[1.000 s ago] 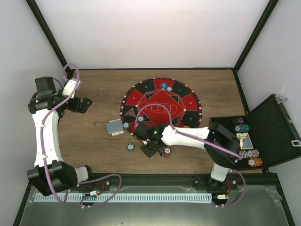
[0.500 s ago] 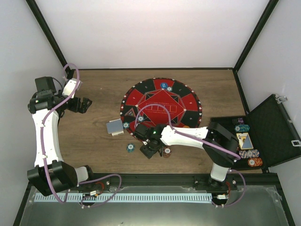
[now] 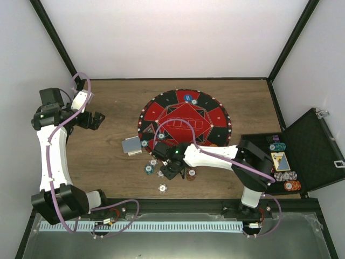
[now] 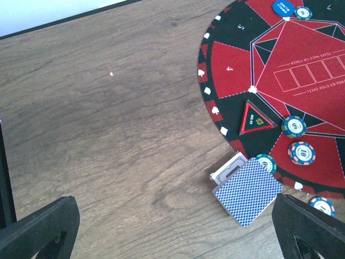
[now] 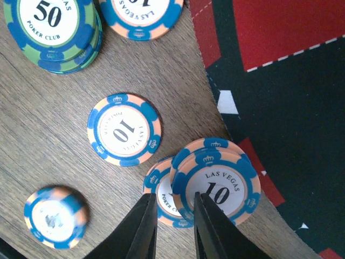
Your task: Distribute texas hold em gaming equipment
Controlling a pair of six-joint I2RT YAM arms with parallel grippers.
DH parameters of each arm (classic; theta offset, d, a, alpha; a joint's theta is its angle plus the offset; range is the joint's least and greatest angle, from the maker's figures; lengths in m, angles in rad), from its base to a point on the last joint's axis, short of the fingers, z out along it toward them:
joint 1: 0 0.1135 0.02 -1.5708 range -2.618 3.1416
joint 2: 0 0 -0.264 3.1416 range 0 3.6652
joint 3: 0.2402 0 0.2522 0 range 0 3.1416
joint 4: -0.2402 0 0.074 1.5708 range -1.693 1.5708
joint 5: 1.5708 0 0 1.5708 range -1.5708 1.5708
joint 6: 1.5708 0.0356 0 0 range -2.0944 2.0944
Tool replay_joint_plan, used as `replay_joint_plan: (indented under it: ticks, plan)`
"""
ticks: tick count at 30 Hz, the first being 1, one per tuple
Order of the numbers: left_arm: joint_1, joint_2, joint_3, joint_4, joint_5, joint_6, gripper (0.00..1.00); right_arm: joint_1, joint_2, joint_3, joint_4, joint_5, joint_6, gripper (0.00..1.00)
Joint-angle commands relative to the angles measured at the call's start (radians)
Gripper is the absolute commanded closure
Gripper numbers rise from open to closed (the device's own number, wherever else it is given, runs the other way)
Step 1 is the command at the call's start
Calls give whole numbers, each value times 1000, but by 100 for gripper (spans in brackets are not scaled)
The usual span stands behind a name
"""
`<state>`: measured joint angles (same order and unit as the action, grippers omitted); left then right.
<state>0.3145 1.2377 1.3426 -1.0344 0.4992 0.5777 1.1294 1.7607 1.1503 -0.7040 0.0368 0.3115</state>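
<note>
My right gripper [image 3: 169, 170] hovers low over loose poker chips by the mat's near edge. In the right wrist view its fingers [image 5: 146, 229] stand a narrow gap apart above a small stack of blue-and-peach "10" chips [image 5: 215, 183], gripping nothing. One "10" chip [image 5: 124, 129] lies flat beside them and a blurred chip [image 5: 55, 217] sits at the lower left. A "50" stack [image 5: 51, 27] is at the top left. A deck of cards [image 3: 131, 145] lies left of the mat, also seen as the blue-backed deck [image 4: 248, 191]. My left gripper [image 3: 94, 120] is open and empty, far left.
The round red-and-black mat [image 3: 186, 116] holds a blue button [image 3: 187, 97] and a few chips. A single chip [image 3: 162, 188] lies near the front edge. The open black case [image 3: 310, 140] with chips and cards stands at the right.
Chips have spilled out from under my right gripper onto the wood; one has ended up near the front edge. Its jaws narrowed. The left arm has not moved.
</note>
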Motion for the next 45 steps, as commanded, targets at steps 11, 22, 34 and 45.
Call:
replay_joint_plan:
  ticks: [11, 22, 34, 45]
  plan:
    - [8, -15, 20, -9, 11, 12, 0, 9, -3, 79, -68, 84, 3, 30]
    - [9, -14, 21, -9, 10, 14, 0, -37, 66, 69, -29, 55, -20, 14]
    - [12, -5, 21, -3, 1, 17, 0, -50, 94, 62, 8, -1, -34, 39]
    - [15, -2, 18, -1, 1, 19, 0, -49, 79, 22, 10, -19, -31, 40]
